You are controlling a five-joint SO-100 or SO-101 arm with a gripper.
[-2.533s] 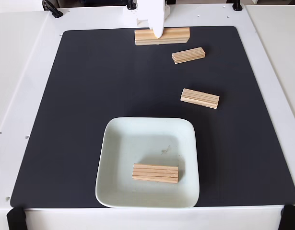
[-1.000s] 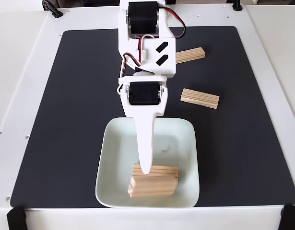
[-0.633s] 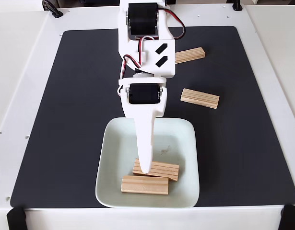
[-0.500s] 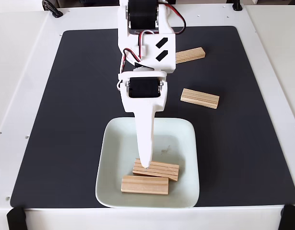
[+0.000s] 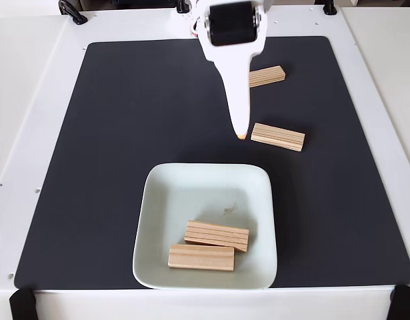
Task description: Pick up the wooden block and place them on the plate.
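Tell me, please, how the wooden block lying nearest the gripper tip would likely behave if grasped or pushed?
The wooden block looks rigid and flat-sided, so it probably slides rather than rolls on the black mat. Lying flat, it seems unlikely to tip. It's small, probably light for the gripper.

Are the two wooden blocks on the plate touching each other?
Touching: in the fixed view the upper block overlaps the lower block on the plate.
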